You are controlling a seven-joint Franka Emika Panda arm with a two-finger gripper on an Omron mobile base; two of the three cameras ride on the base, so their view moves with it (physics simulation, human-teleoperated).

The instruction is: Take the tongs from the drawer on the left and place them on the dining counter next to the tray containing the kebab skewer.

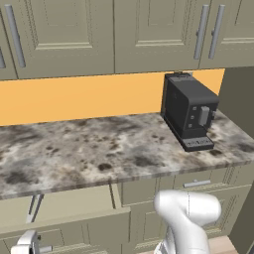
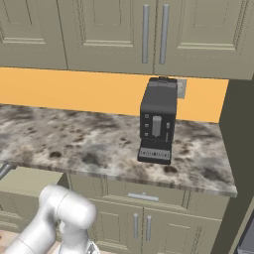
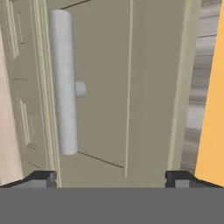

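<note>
Spread wide, the dark two-finger claw point(image 3: 111, 178) faces the wide sage-grey drawer point(image 3: 131, 87), near its horizontal silver bar handle point(image 3: 64, 83).

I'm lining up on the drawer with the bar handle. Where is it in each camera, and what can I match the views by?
Left base view: the drawer is at lower left, under the granite counter.
Right base view: the drawer is at the far left edge, below the counter.
Hand view: the drawer is close up, its bar handle at left.
Shared landmark: the orange wall.
</note>
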